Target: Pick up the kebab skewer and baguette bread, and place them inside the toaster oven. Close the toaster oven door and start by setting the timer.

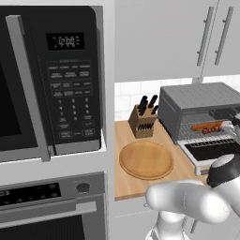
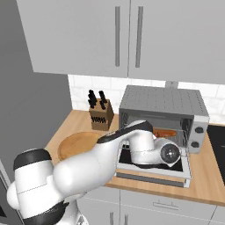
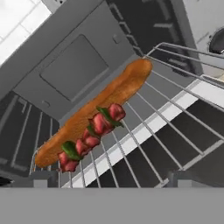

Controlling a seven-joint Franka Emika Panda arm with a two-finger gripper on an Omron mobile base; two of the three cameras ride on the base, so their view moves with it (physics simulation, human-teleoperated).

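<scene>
- On the wire rack [image 3: 175, 118] inside the toaster oven [image 1: 199, 101], the baguette bread [image 3: 109, 98] and the kebab skewer [image 3: 92, 135] are lying side by side, touching along their length, skewer nearer the front edge.
- Both are also showing in the left base view as an orange-red strip on the rack, baguette bread [image 1: 202, 125] behind, kebab skewer [image 1: 213, 130] in front.
- Gripper [image 3: 107, 181] is hovering in front of the oven mouth, looking down at the food; jaws are standing wide apart and holding nothing, with both food items lying free on the rack.
- Toaster oven door [image 1: 213, 152] is hanging down flat and fully open; in the right base view the arm is stretching over it and hiding most of it.
- Placing step is looking done, judging by both items sitting inside; door-closing step is next and not yet begun.
- Next move is calling for pulling the hand back clear of the rack, getting under or behind the door's front edge, and swinging it up on its bottom hinge until shut.
- After that, the timer knob [image 2: 196, 130] on the oven's right panel is needing a turn; probably the upper of two knobs, but the panel is too small to be sure which is the timer.
- Knife block [image 1: 143, 119] and round wooden board [image 1: 146, 160] are sitting to the oven's left, well out of the way.
</scene>
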